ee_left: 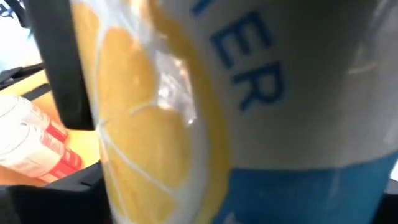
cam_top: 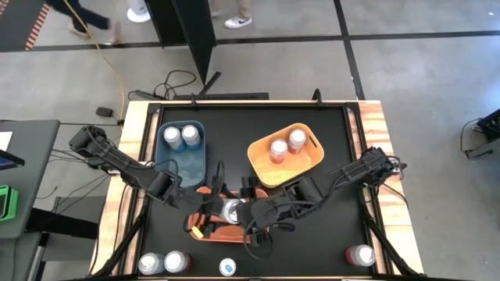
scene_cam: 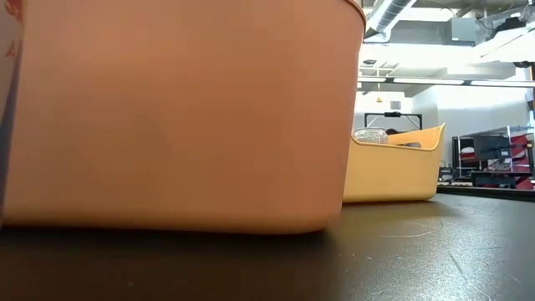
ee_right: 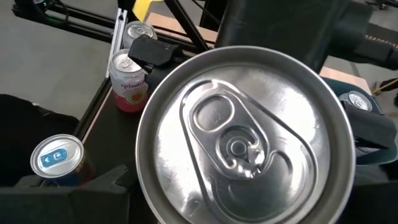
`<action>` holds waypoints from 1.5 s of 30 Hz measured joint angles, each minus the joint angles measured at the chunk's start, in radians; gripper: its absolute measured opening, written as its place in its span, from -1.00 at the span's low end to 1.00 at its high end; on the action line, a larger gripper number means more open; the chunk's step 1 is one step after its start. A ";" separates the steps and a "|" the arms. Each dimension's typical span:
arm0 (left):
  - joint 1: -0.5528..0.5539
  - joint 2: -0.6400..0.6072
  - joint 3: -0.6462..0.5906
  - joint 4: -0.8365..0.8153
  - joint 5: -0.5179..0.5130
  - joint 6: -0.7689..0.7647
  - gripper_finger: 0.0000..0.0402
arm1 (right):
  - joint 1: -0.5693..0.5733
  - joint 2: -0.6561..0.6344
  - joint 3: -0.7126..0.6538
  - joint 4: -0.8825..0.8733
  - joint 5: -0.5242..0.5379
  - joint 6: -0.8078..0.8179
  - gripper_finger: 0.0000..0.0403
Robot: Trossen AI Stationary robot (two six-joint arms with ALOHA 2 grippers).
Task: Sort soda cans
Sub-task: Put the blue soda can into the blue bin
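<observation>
can in play [cam_top: 232, 211]: tilted, silver top facing the right gripper, right at the middle of the table's near half, over the pink-orange bin [cam_top: 205, 232]; can't tell if resting in that bin or held just above it
same can up close: lemon-slice print and blue lettering filling the left wrist view [ee_left: 249, 106]; pull-tab lid filling the right wrist view [ee_right: 245, 134]
long axis: tilted toward the right gripper, so any grab or release runs along the sides, not the lid
left gripper [cam_top: 212, 209]: hard against the can from the can's left side, looks clamped on the body judging by how close the label sits to the wrist camera; one dark finger visible beside the can, but really can't tell for sure
right gripper [cam_top: 254, 212]: just beside the can on its right, looking down on the lid; open or closed, can't tell
nearer arm: pretty much a tie, both touching or almost touching it, looks like a handover or a shared drop
where next, probably: blue bin [cam_top: 181, 160] lies just behind the left arm with two pale-topped cans with blue lower parts in it; yellow-orange bin [cam_top: 287, 154] lies behind the right arm with two pinkish cans
leftovers: three cans along the near edge left of centre [cam_top: 173, 262], one more at the near right corner [cam_top: 361, 254]
</observation>
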 joint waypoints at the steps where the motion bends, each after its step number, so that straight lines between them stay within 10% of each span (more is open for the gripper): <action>1: 0.000 0.000 0.000 0.001 -0.001 0.004 0.72 | 0.000 0.000 0.000 -0.002 0.001 0.006 0.40; 26: -0.010 -0.024 -0.002 0.044 0.033 0.029 0.42 | 0.000 -0.003 0.003 -0.047 0.003 0.056 0.40; 34: -0.020 -0.058 0.023 0.009 0.062 0.040 0.81 | 0.006 0.001 0.000 -0.055 -0.011 0.050 0.40; 45: -0.022 -0.134 0.027 -0.010 0.078 0.016 0.85 | 0.000 0.002 -0.002 -0.065 -0.008 0.058 0.40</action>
